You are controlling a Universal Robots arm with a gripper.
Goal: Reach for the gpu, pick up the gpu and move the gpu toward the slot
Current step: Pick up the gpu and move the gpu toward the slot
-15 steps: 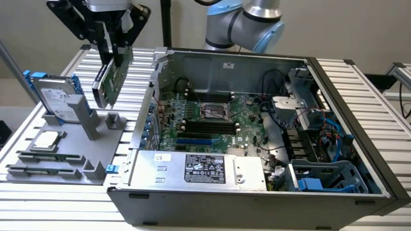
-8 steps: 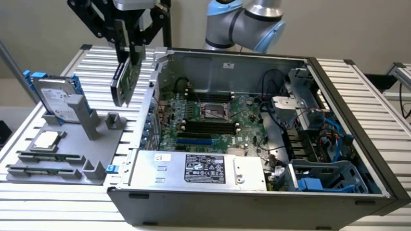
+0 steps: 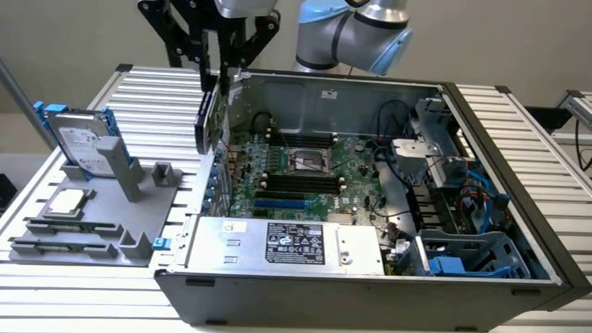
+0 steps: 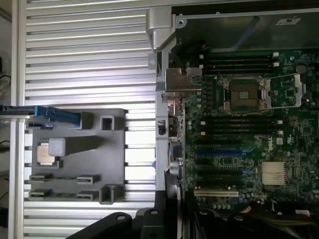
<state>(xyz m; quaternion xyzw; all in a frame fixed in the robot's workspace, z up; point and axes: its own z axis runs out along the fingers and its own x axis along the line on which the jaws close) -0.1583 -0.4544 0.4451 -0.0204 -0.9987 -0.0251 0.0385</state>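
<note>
The gpu (image 3: 202, 111) is held on edge, clamped in the jaws of the gripper (image 3: 211, 66), upper left of frame. It hangs over the case (image 3: 370, 295) wall; no slot has been reached.

Soft, even light is falling from above in both views, and no hard shadows are forming. In the exterior view the ribbed metal table (image 3: 83, 291) is shining pale, and the inside wall of the computer case (image 3: 306, 94) is giving a mild glare. The far corner of the case is staying darker. In the wrist view the table slats (image 4: 89, 50) are glowing almost white, washing out near the case edge, while the motherboard (image 4: 249, 149) is looking dim and slightly soft. The dark gripper (image 4: 169, 219) is appearing blurred, being close to the camera.
</note>
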